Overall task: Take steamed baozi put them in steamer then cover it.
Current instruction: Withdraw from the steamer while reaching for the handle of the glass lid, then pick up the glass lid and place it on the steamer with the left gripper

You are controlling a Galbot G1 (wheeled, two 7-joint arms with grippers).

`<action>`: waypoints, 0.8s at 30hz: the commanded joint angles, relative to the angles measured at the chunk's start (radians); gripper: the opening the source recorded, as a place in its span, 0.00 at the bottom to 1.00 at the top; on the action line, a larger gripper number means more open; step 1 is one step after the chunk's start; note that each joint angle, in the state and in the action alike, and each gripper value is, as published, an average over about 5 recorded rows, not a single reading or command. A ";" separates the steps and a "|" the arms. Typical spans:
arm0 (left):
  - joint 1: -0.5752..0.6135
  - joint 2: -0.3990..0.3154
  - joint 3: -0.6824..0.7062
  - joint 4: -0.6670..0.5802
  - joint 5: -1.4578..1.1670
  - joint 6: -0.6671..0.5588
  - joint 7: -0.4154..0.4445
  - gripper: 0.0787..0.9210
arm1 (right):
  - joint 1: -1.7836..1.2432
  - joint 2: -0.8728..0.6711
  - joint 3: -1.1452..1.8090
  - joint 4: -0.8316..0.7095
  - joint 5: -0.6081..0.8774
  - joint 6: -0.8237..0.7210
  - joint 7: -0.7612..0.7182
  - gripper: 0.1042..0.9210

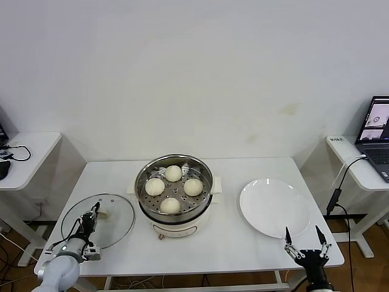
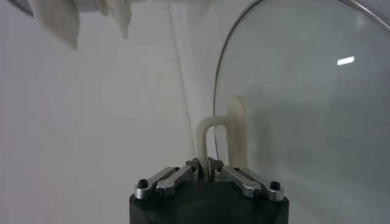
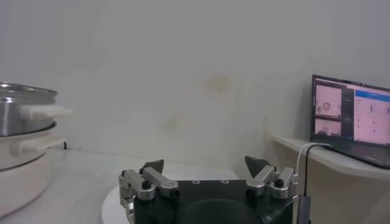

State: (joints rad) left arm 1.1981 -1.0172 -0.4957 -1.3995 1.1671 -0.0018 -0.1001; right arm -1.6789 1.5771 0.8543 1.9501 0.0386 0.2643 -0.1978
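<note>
Several cream-white baozi (image 1: 174,173) lie on the perforated tray inside the shiny steamer (image 1: 146,176), which stands uncovered at the table's middle. The round glass lid (image 1: 115,216) lies flat on the table to the left of it. My left gripper (image 1: 94,210) is at the lid's centre, shut on its cream handle. In the left wrist view the handle (image 2: 210,131) rises straight from the closed left gripper (image 2: 208,165), with the lid's glass (image 2: 304,109) beyond. My right gripper (image 1: 302,234) hangs open and empty at the front right table edge, and the right wrist view shows it (image 3: 205,164) with the steamer (image 3: 18,115) far off.
A flat white plate (image 1: 273,207) lies bare to the right of the steamer, just beyond my right gripper. Side desks stand on both sides, the right one holding a laptop (image 1: 377,137) with a cable hanging down. A white wall closes off the back.
</note>
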 commanded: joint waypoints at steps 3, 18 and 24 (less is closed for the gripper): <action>0.123 -0.016 -0.140 -0.251 -0.017 0.061 0.000 0.08 | 0.005 -0.003 -0.023 0.002 -0.007 0.002 -0.001 0.88; 0.289 -0.071 -0.344 -0.579 -0.017 0.207 0.138 0.08 | 0.021 -0.040 -0.078 -0.005 -0.025 0.000 0.000 0.88; 0.266 -0.074 -0.347 -0.637 -0.007 0.246 0.183 0.08 | 0.026 -0.050 -0.096 -0.007 -0.031 -0.002 0.001 0.88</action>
State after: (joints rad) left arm 1.4244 -1.0822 -0.7684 -1.8587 1.1560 0.1645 0.0031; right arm -1.6549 1.5380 0.7839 1.9435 0.0119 0.2640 -0.1983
